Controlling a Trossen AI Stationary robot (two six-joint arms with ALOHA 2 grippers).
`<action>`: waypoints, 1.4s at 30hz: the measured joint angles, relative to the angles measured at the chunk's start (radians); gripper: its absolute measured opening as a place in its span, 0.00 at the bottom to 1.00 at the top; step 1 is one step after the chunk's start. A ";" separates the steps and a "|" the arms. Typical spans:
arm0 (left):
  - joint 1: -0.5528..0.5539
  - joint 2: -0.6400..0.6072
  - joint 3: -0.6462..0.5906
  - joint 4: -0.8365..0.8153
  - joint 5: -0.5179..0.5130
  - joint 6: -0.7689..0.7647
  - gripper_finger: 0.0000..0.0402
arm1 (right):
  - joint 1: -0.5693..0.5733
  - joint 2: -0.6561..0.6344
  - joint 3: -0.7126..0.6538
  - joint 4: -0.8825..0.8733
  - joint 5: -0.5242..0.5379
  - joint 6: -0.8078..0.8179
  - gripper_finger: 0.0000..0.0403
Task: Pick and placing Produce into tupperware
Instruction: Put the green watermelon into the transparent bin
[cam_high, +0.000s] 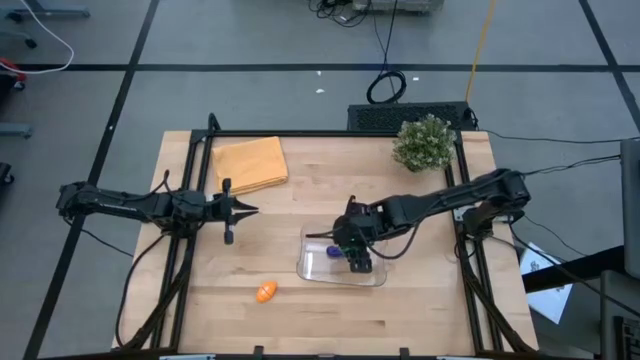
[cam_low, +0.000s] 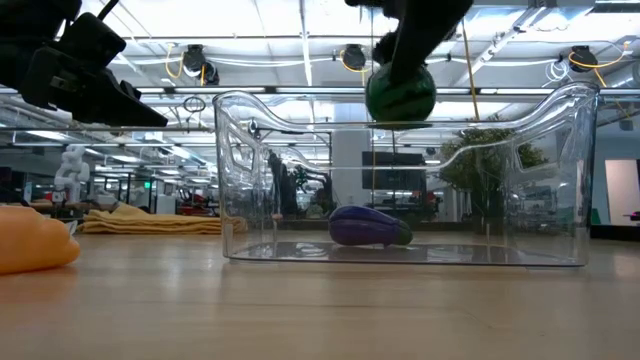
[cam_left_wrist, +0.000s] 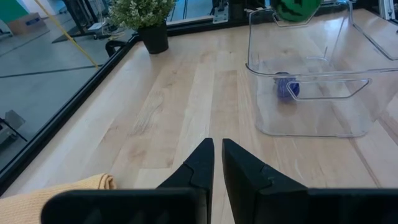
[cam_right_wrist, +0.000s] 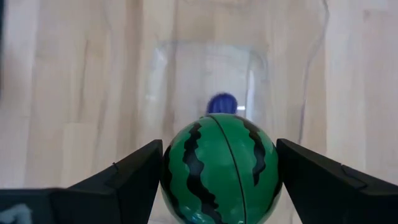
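Right now your right gripper pinches the green striped ball above the tupperware at centre frame, purple piece inside; your left gripper, fingers pressed together, waits at left.

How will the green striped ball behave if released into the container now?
The green striped round toy, held in the right gripper above the clear rectangular plastic container, would probably bounce and roll, perhaps nudging the purple elongated toy.

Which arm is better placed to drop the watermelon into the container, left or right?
Right. Its end effector already grips the green striped watermelon above the clear container, where the purple piece lies. The left end effector waits apart near the orange cloth.
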 joint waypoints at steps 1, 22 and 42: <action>0.000 0.000 0.000 -0.001 0.000 0.000 0.09 | 0.000 -0.015 -0.031 0.031 0.009 0.018 0.71; 0.000 0.000 0.000 0.001 0.000 0.002 0.09 | 0.005 -0.254 -0.412 0.399 0.033 0.232 0.71; 0.000 0.000 0.000 0.000 0.000 0.008 0.09 | 0.000 -0.236 -0.286 0.148 -0.061 0.054 0.71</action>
